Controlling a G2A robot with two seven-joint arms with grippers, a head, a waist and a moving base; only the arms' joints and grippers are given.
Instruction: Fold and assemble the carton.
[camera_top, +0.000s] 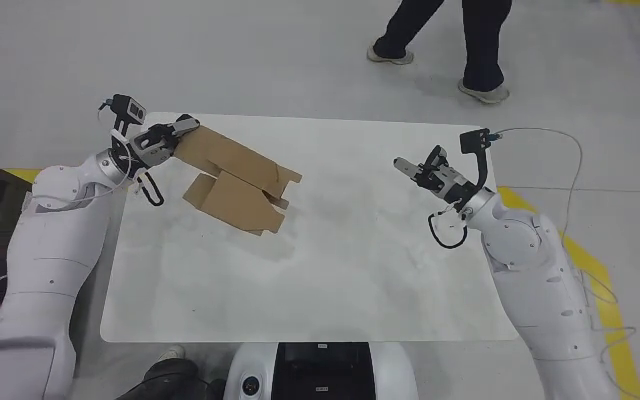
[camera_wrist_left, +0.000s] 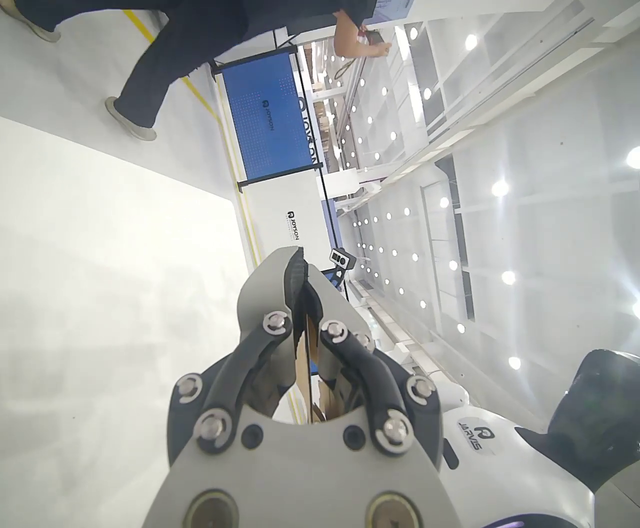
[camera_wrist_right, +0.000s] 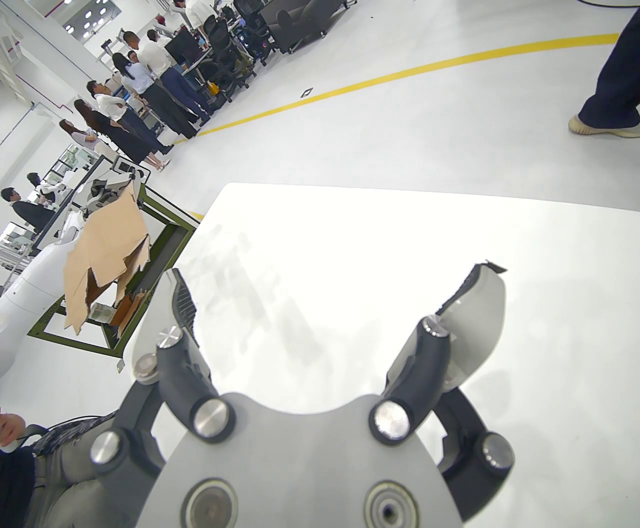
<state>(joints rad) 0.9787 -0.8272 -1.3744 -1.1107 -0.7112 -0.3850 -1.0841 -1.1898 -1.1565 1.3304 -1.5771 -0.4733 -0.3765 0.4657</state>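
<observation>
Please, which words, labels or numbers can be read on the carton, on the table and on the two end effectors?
On the carton: none; plain brown cardboard.
On the table: none; bare white top.
On the left end effector, shut on the carton: none.
On the right end effector, open: none.

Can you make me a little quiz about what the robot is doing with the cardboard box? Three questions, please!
1. True or false: the right gripper is holding the carton.
2. Pick one. The left gripper is: A) hanging wide open, B) shut on the carton's edge, C) pushing the right gripper.
3. Fill in the blank: the right gripper's jaws are ____.

Key: 1 false. 2 B. 3 open.
</observation>
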